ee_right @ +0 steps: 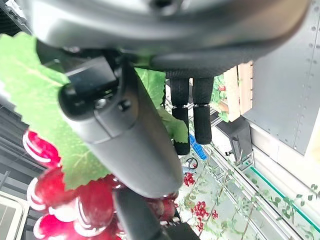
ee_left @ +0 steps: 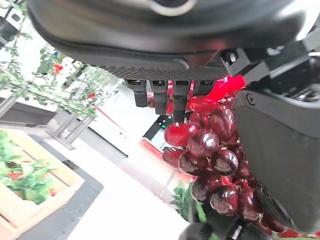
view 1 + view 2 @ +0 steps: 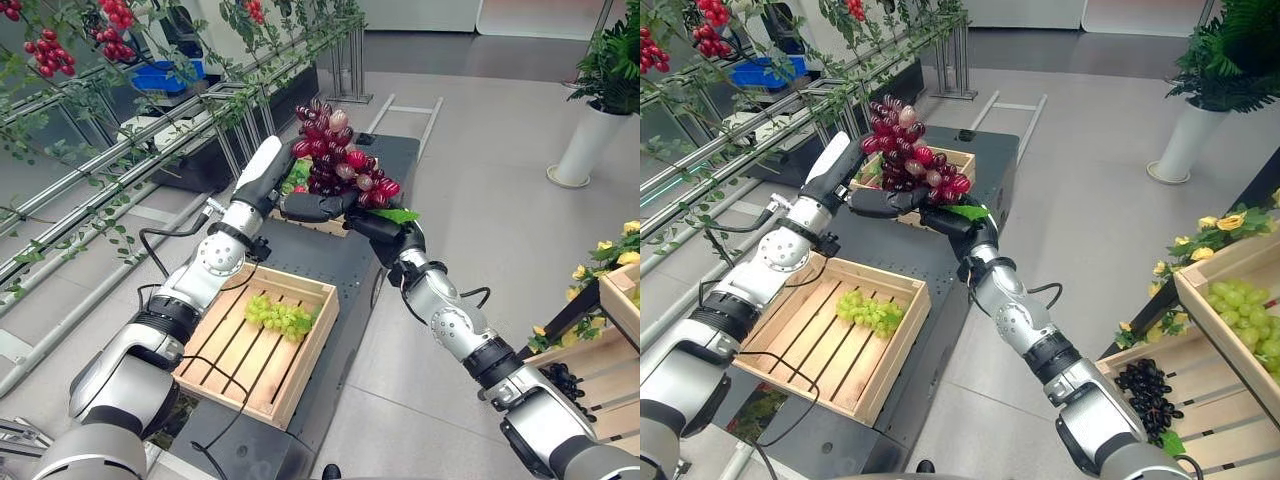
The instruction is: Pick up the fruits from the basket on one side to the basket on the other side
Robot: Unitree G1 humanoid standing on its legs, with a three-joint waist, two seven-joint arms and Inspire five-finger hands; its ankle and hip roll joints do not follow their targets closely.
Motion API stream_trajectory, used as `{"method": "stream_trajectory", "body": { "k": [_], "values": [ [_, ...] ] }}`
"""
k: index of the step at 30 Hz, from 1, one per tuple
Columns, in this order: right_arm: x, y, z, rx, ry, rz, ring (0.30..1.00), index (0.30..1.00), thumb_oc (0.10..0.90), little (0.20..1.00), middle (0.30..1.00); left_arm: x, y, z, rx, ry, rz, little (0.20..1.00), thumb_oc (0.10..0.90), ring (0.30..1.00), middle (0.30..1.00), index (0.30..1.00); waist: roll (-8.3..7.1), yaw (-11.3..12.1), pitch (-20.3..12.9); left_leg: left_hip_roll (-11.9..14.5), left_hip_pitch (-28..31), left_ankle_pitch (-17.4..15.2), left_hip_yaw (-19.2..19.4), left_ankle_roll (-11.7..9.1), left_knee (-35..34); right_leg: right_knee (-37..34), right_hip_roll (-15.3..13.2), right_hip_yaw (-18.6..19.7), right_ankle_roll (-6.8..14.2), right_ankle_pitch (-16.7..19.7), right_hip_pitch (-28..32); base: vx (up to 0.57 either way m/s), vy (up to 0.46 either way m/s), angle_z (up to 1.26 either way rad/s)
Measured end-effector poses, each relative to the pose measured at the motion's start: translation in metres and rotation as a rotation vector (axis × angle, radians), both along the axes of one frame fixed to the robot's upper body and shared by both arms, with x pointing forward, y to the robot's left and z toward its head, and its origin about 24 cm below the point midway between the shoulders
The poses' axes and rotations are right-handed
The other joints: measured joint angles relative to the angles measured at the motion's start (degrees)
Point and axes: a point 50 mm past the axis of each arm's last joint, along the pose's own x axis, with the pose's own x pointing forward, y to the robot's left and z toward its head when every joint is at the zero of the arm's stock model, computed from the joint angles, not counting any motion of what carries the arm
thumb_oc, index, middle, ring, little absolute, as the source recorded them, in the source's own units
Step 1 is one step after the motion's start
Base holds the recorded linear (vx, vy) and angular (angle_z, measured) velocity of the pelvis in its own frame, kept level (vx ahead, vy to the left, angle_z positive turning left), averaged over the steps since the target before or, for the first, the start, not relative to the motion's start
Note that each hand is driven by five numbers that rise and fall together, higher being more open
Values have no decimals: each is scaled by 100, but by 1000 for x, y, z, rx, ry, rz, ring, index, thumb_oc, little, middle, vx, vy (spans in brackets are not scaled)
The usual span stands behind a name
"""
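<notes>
Nearest, wooden basket on dark desk holds green grapes. Beyond, red grape bunch raised above far basket, between both hands. Left hand open around bunch, right hand beside it, fingers closed on bunch's green leaf. Trellis with vines along left; white planter far right.
</notes>
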Motion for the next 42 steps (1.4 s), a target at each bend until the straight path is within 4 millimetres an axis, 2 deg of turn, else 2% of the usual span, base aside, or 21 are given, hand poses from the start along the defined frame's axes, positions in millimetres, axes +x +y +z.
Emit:
{"method": "stream_trajectory", "body": {
  "k": [4, 11, 13, 17, 19, 22, 25, 42],
  "values": [
    [0, -2, 0, -6, -1, -5, 300, 300, 400, 300, 300, -2, 12, -5, 8, 21, 41, 900, 800, 900, 900, 900, 1, -2, 0, 4, -8, 0, -1, 0, 0, 0, 4, -1, -2, -2, -8, 0, 0, 0],
    [3, -8, 5, 21, -14, -32, 300, 300, 400, 300, 300, 0, 20, -11, 23, 78, 88, 900, 800, 900, 900, 900, 1, 51, 1, 4, -10, 1, -6, -2, 0, -1, 4, -6, -3, -2, -6, 0, 0, 0],
    [4, -12, 11, 47, -42, -56, 300, 300, 400, 300, 300, 1, 30, -20, 52, 149, 120, 900, 800, 900, 900, 900, 2, 50, 1, 4, -10, 1, -6, -2, 0, -1, 5, -5, -3, -2, -7, 0, 0, 0],
    [8, -30, 29, 101, -114, -126, 300, 300, 400, 300, 300, -9, 51, -52, 98, 327, 169, 900, 800, 900, 900, 900, 2, 21, 1, 3, -15, 1, -5, -2, 0, -2, 4, -3, -3, -2, -16, 0, 0, 0],
    [10, -43, 34, 80, -145, -168, 300, 300, 400, 300, 300, -15, 58, -68, 110, 405, 182, 900, 800, 900, 900, 900, 2, 54, 2, 3, -16, 1, -5, -2, 0, -2, 3, -3, -3, -2, -16, 0, 0, 0],
    [11, -55, 38, 45, -166, -199, 300, 300, 400, 300, 300, -19, 67, -80, 121, 477, 204, 900, 800, 900, 900, 900, 1, 75, 2, 4, -19, 2, -6, -3, -1, -2, 6, -3, -3, -2, -19, 0, 0, 0],
    [11, -60, 41, 51, -177, -216, 300, 300, 400, 300, 300, -20, 70, -83, 126, 501, 209, 900, 800, 900, 900, 900, 0, 76, 2, 4, -19, 2, -5, -4, -1, -3, 7, 0, -3, -2, -20, 0, 0, 0],
    [11, -55, 40, 67, -173, -206, 300, 300, 400, 300, 300, -20, 69, -83, 114, 508, 201, 900, 800, 900, 900, 900, -67, 62, 45, 4, -20, 2, -1, -4, -2, -2, 30, 6, -2, -1, -23, 0, 0, 0]
  ]
}}
